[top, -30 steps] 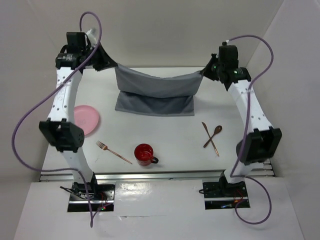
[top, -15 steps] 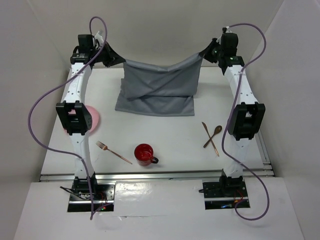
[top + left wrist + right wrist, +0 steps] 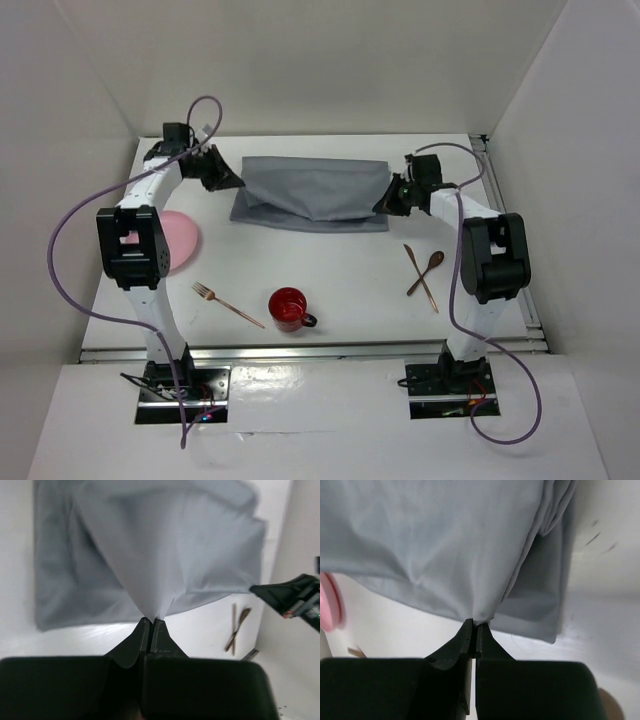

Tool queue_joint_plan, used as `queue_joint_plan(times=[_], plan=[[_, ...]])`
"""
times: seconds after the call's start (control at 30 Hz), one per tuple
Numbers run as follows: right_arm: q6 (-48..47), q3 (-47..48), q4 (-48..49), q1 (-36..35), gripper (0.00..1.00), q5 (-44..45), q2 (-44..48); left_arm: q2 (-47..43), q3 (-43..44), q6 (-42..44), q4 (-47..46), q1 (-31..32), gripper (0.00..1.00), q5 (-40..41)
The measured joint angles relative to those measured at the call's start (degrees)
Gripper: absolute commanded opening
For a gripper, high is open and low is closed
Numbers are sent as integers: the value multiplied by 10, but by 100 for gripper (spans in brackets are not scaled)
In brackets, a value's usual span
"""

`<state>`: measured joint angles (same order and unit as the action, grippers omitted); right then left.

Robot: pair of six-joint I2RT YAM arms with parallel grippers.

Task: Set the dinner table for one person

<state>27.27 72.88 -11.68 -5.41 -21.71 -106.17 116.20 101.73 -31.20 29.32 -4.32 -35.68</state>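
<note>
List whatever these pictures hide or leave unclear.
- Dinner table beneath the grey cloth: covered in every view.
- Pink plate: top view, left arm overlaps it; right wrist view, cut by the left edge.
- Spoon and knife: left wrist view, small and blurred.
- Cloth corners inside left gripper and right gripper: wrist views, hidden by the shut jaws.

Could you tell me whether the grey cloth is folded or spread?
Folded: the grey cloth shows two layers, left gripper and right gripper pinching the top.

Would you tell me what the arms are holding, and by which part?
Both hold the grey cloth: the left gripper pinches its left end, the right gripper its right end, fingers shut on the fabric.
</note>
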Motion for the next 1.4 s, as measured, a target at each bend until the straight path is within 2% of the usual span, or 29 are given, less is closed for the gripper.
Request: queue_joint_plan(times=[0.13,0.23,0.33,0.5,0.63,0.83,0.87,0.9,0.93,1.03,1.13,1.17,1.3,1.4], plan=[[-4,-38,3,-27,0,0,1,-2,-89,15,3,-3,0,18],[-4,-47,3,-33,0,0,1,-2,-118,24,13,-8,0,30],[-3,-43,1,-33,0,0,1,-1,-105,26,24,-9,0,41],[-5,3,-13,-33,0,0,-3,17,-27,28,51,-12,0,76],[-10,14,-12,-33,0,2,-2,19,-27,27,63,-13,0,113],[-12,-20,-19,-33,0,6,-2,58,-31,27,81,-15,0,134],[-12,-23,-21,-33,0,7,-2,68,-32,27,82,-15,2,134],[-12,-25,-21,-33,0,9,-2,75,-33,28,83,-15,12,134],[-12,-26,-21,-33,0,12,-2,82,-35,28,84,-15,26,135],[-12,-26,-21,-33,0,15,-2,87,-40,30,95,-15,45,140],[-11,-26,-21,-33,0,19,-2,87,-40,29,97,-15,50,144],[-9,-26,-21,-33,0,21,-2,87,-43,28,96,-15,56,144],[-1,-26,-21,-33,0,27,-2,87,-62,27,94,-15,66,147],[3,-26,-21,-33,0,31,2,87,-63,26,92,-15,66,143]])
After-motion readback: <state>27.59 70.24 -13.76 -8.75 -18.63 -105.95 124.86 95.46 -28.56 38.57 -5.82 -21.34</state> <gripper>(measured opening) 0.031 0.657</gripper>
